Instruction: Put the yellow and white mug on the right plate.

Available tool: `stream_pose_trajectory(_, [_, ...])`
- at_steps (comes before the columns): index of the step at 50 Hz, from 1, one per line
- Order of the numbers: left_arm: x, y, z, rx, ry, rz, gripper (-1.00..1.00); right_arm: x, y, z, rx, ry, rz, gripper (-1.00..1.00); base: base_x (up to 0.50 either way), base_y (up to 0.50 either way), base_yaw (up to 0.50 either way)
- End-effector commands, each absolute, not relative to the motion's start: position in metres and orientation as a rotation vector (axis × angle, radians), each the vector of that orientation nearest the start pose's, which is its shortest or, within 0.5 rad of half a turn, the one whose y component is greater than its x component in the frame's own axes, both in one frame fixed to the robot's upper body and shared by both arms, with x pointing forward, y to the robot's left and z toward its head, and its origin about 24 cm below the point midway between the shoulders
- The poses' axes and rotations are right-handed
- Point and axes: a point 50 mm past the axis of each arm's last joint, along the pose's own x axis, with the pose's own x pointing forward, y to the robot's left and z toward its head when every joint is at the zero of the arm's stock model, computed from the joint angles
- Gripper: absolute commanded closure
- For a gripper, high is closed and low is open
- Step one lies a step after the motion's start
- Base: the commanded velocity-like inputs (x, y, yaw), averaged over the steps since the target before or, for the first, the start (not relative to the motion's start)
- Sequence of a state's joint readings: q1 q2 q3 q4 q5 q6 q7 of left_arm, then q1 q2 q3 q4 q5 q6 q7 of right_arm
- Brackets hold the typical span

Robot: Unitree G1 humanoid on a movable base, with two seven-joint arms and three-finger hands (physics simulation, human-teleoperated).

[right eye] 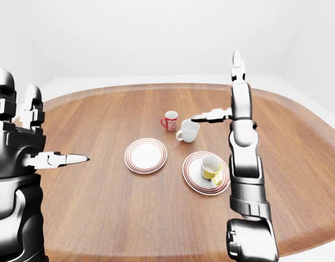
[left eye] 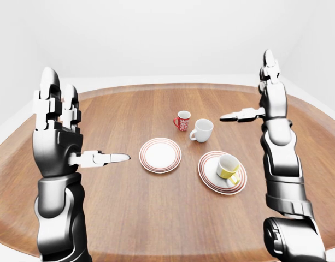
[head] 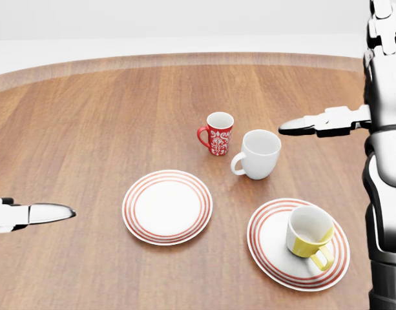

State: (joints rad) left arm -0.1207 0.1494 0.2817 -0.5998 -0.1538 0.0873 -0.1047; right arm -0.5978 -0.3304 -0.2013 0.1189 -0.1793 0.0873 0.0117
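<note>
The yellow and white mug [head: 309, 236] stands on the right red-rimmed plate [head: 261, 240], its handle toward the bottom right of the head view. No hand touches it. My right hand [left eye: 253, 97] is raised high above the table at the right, open, fingers pointing up and thumb stretched left. My left hand [left eye: 88, 117] is held up at the left of the left-eye view, also open and empty, far from the mug.
A second red-rimmed plate [head: 167, 206] lies left of the right plate. A red patterned mug [head: 218, 134] and a plain white mug [head: 259, 154] stand above the plates. The round wooden table [head: 88, 129] spreads wide to the left.
</note>
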Motion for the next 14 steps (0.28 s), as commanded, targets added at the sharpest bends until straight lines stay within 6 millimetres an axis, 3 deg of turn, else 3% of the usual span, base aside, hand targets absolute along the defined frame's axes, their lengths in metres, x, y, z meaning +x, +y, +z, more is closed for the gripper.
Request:
stream_pose_trajectory(1, [0.221,0.204,0.208,0.086,-0.679,0.05,-1.0,0.243,-0.188,0.28,-0.465,-0.913,-0.085,-1.0,0.0,0.0,0.0])
stream_pose_trajectory(14, [0.212,0.203,0.219,0.083,-0.741,0.048,-1.0,0.158,-0.165,0.305,-0.547,-1.247,-0.004,-1.0,0.0,0.0,0.0])
